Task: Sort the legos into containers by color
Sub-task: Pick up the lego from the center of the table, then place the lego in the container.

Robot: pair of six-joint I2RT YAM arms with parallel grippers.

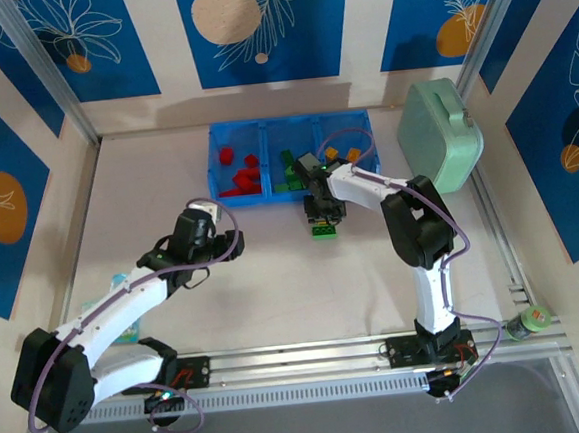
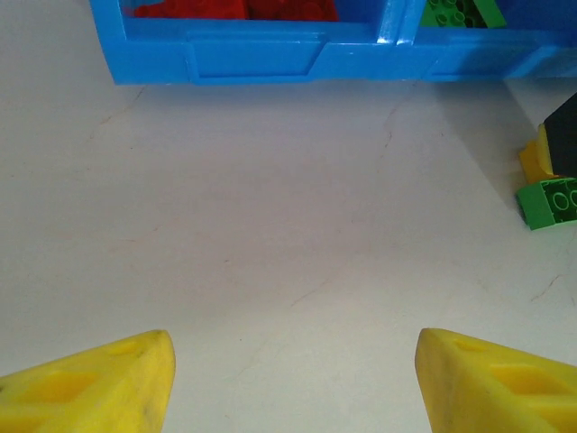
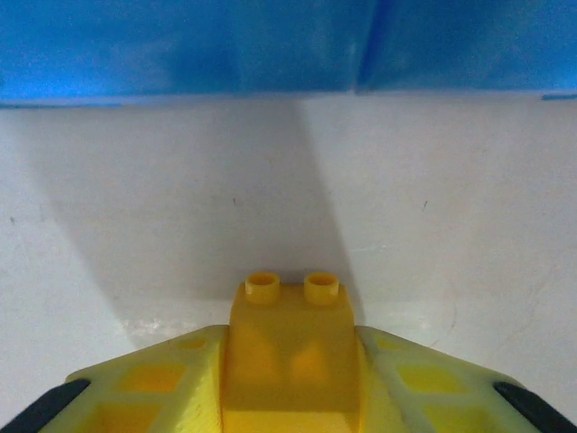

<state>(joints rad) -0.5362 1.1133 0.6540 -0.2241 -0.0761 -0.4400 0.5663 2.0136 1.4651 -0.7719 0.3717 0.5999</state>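
One pale table carries everything, and the translucent blue tray lies at its far side, split into three compartments side by side. Just right of the tray stands a mint green case. The left gripper hovers in front of the tray's left compartment, its yellow fingers spread wide over bare tabletop with nothing between them. The right gripper sits just in front of the tray's middle compartment, its fingers closed against both sides of one orange-yellow brick, studs pointing towards the tray wall. Inside the tray, red bricks fill the left compartment, green bricks the middle and orange-yellow bricks the right. A single green brick lies on the table near the tray's front wall, right by the right gripper.
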